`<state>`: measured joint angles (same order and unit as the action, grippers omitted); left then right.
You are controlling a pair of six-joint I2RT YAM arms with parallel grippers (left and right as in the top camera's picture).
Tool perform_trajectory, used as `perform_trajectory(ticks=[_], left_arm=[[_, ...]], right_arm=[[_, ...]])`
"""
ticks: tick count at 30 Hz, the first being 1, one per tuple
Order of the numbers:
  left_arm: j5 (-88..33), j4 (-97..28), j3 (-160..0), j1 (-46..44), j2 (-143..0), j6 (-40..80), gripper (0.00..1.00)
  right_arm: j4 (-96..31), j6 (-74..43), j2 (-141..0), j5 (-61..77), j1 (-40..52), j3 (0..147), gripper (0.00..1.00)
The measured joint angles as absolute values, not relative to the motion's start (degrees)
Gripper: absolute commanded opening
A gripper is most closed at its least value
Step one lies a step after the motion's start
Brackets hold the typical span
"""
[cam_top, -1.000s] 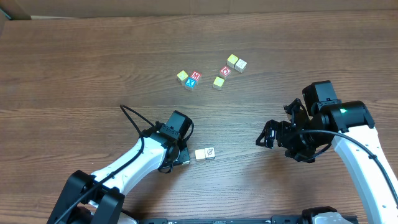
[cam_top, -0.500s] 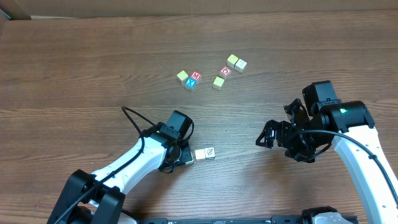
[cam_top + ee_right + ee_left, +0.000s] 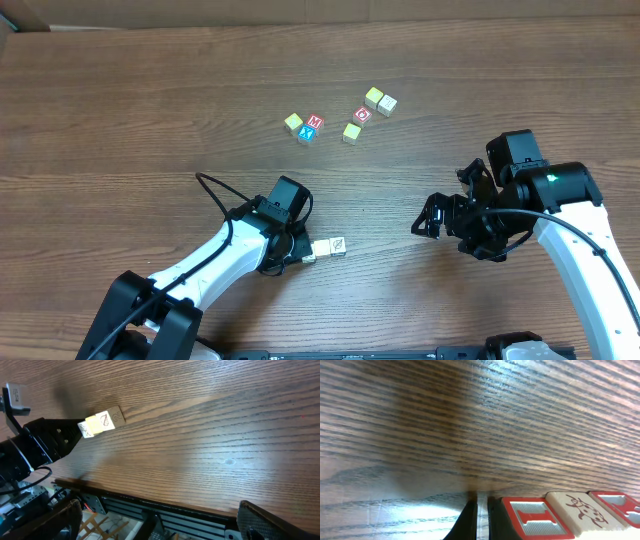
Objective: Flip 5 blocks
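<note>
Two cream blocks [image 3: 330,246] lie side by side near the table's front. My left gripper [image 3: 303,256] sits just left of them, low on the wood. In the left wrist view its fingertips [image 3: 470,520] are shut with nothing between them. A red-framed letter block [image 3: 535,517] rests against the right finger, with a cream block bearing a black drawing [image 3: 577,509] beyond it. Several more blocks [image 3: 340,118] are scattered farther back. My right gripper [image 3: 434,216] hovers open at the right, apart from every block. The right wrist view shows the cream pair [image 3: 102,421] far off.
The table's front edge [image 3: 165,505] and the frame under it fill the lower right wrist view. The left arm's black cable [image 3: 215,190] loops over the wood behind the arm.
The left gripper has crept slightly right, closer against the two near blocks. The right arm has not moved.
</note>
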<state>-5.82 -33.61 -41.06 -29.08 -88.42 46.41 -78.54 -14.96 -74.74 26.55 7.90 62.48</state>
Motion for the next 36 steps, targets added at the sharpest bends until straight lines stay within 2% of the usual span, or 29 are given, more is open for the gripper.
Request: perform_trajectory(ticks=[11,22,36], left_arm=[[-5.8,-33.9,-41.1,-29.1,-88.5,49.6,0.04],[-11.0,-44.7,-41.3,-29.2,-88.8,52.1,0.04],[-18.3,-39.5,-40.5,-30.4,-89.3,57.1,0.04]], right_arm=[[-79.1,-15.0,-74.7,26.5,7.9,62.5,1.00],[-79.4,-14.9,-74.8,26.5,7.9,62.5,1.00],[-79.6,-13.6,-74.7,26.5,7.9,62.5,1.00]])
